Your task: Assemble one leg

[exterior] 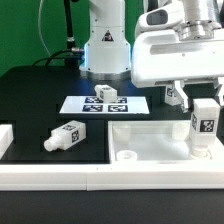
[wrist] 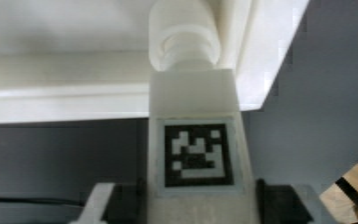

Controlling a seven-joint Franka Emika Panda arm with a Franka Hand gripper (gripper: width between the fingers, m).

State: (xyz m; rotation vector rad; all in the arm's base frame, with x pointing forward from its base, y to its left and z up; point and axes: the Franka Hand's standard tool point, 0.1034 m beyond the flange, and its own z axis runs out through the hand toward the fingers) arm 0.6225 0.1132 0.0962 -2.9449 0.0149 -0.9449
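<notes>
**Exterior view.**
- The held leg (exterior: 204,143) hangs upright at about 3 o'clock in the frame. Its tag (exterior: 204,122) faces the camera and its low end is over the 3 o'clock end of the panel (exterior: 150,140). I cannot tell whether it touches the panel.
- Risk, as I judge it: the peg end is visible from here. The only hole (exterior: 127,156) I can make out sits at the panel's 9 o'clock end, well apart from this leg. Lowering onto flat plastic instead of a hole would jam the peg, and could shove the panel or twist the leg in the grip.
- Jaws: closed onto the leg's upper part from both sides, with the leg filling the narrow gap.
- A loose leg (exterior: 68,135) lies on its side on the tabletop (exterior: 40,100) toward 9 o'clock. The marker board (exterior: 85,104) is behind the panel, near centre.

**Wrist view.**
- The held leg (wrist: 194,110) runs away from the lens. Its tag (wrist: 195,150) faces the lens, and the round peg (wrist: 183,45) is at the far end, over the white panel (wrist: 60,65).
- Risk: no hole shows around the peg, and the panel's edge lies close beside the leg. A small offset could set the peg on the rim, where it would skid off toward the dark tabletop (wrist: 51,140).
- Jaws: pinching the leg at its tag end, one on each flank and touching it, with no slack visible.
</notes>
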